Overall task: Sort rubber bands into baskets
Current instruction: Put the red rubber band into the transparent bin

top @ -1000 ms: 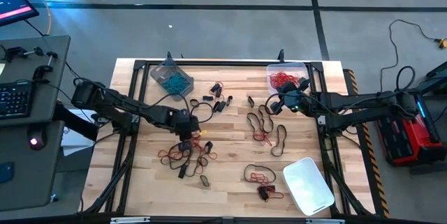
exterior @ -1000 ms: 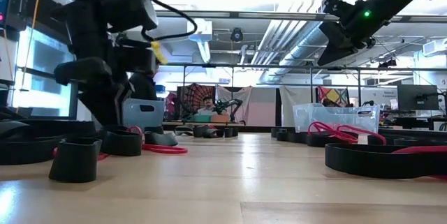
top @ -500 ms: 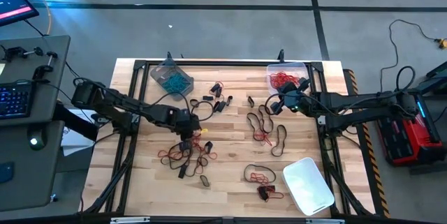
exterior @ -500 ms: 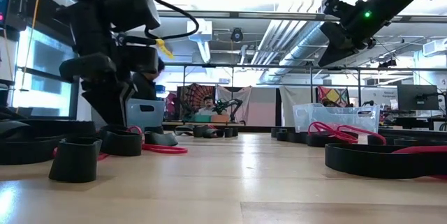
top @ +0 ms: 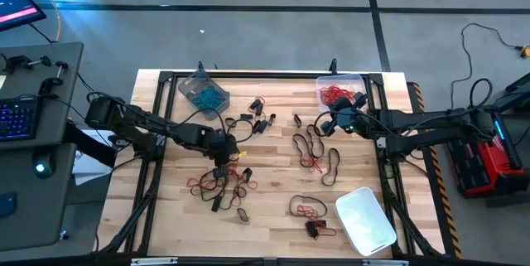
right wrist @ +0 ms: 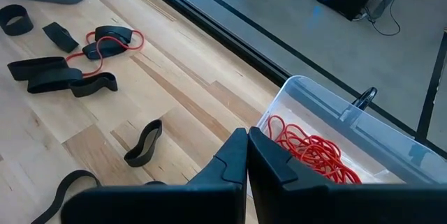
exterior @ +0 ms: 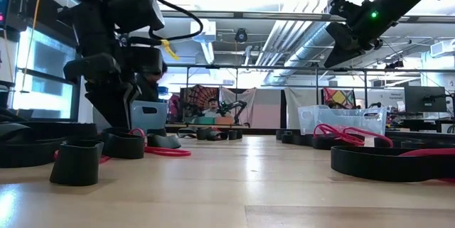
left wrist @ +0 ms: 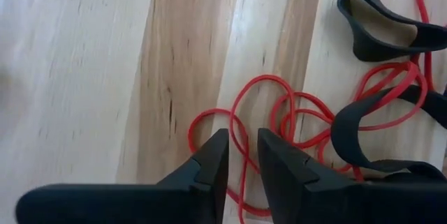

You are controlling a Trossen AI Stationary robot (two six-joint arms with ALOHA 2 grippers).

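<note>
Pale wooden planks form the table [top: 273, 158], framed by black rails, with a grey floor around it and an open workshop behind.

The left gripper [left wrist: 242, 155] hangs low over a tangle of rubber bands [top: 222, 185] left of the table's middle. Its fingers [left wrist: 213, 162] stand a narrow gap apart, and one thin red band [left wrist: 241, 123] of the tangle runs up through that gap; whether the pads actually press on it cannot be told. Just beside the fingertips, on the far side of the red loops, lie wide black bands [left wrist: 370, 25], one of them crossed by the red strands. Farther back from this gripper, at the table's rear edge, sits the grey-tinted basket [top: 203, 90] holding teal-blue bands [top: 204, 96].

The right gripper [right wrist: 247, 155] hovers above the table near the rear right corner, its fingers pressed together and carrying nothing. Just ahead of and beside its tips stands the clear basket [right wrist: 349, 140], with a heap of red bands [right wrist: 314, 158] inside. Below and to the inner side of this gripper a short black band [right wrist: 143, 142] lies on the wood, and beyond it a small group of black bands with one red loop [right wrist: 105, 46]. Long dark and red loops [top: 319, 152] lie on the table just in front of this gripper, toward the near edge.

The whitish basket [top: 365, 220] rests tilted at the near right corner, well apart from both grippers, with a few more red and black bands [top: 308, 212] just beside it.
</note>
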